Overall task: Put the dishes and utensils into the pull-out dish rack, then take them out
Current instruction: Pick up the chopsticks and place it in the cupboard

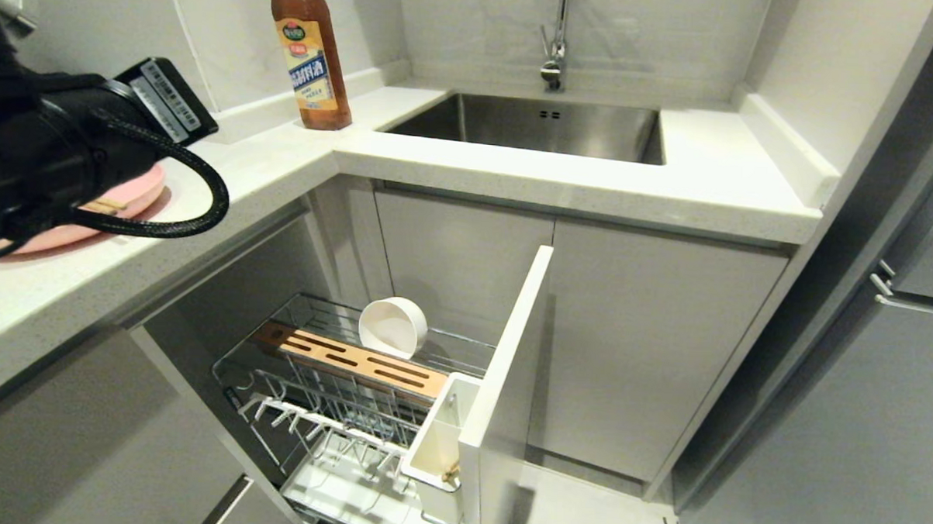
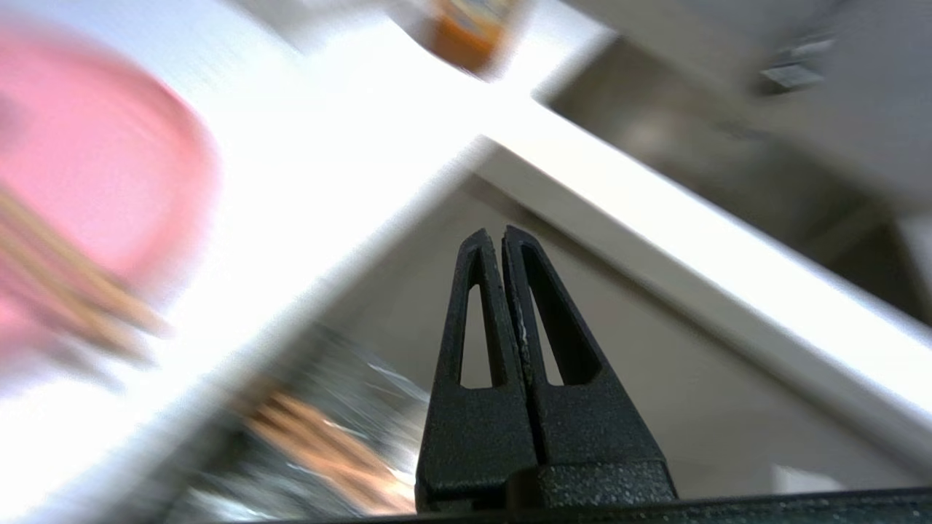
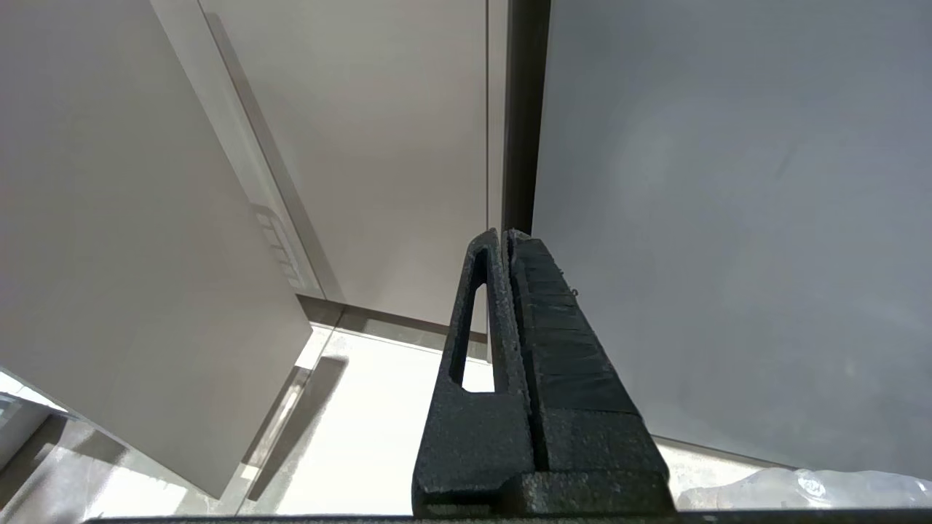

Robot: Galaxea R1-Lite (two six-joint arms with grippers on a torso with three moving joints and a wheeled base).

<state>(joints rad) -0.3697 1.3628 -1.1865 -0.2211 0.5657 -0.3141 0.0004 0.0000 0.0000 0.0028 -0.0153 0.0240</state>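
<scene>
Left gripper (image 2: 502, 236), pinched shut and empty above the counter, could knock the chopsticks (image 1: 105, 204) off the pink plate (image 1: 131, 196) while reaching in closed

White stone countertop (image 1: 516, 171): pink plate (image 1: 139, 196) lies flat on it beside the pressed-together left gripper (image 2: 502, 236) jaws, chopsticks (image 1: 105, 204) across the plate. Brown sauce bottle (image 1: 311, 55) upright, farther beyond the jaws, at the corner.

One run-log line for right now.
left pincer: shut, empty, by counter edge | right pincer: shut, parked | bowl: in rack | pink plate, chopsticks: on counter
</scene>
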